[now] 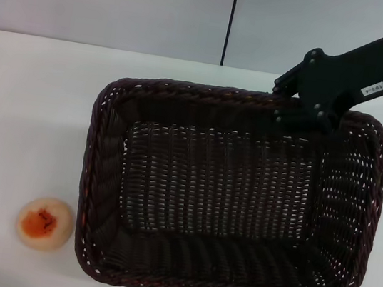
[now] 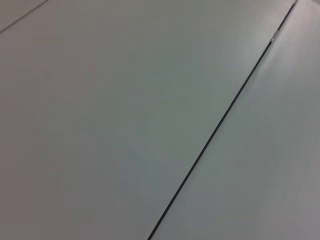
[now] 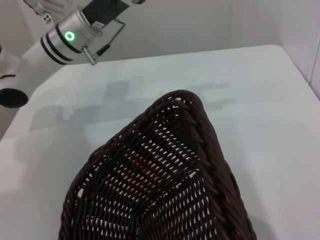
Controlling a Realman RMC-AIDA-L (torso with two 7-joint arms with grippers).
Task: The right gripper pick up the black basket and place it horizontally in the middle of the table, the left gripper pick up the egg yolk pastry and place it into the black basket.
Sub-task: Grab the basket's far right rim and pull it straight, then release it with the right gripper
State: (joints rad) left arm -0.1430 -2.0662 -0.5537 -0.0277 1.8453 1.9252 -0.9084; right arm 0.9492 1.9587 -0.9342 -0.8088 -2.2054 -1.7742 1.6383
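The right gripper meets the black basket's far rim at one o'clock, finger spread indiscernible; egg yolk pastry lies at eight o'clock.

— That big dark brown woven wicker basket: rough?
— Ribbed, slightly glossy strands. The plain white tabletop looks smooth and matt.
— The small round cream pastry?
— Soft, dull crust, shiny orange centre.
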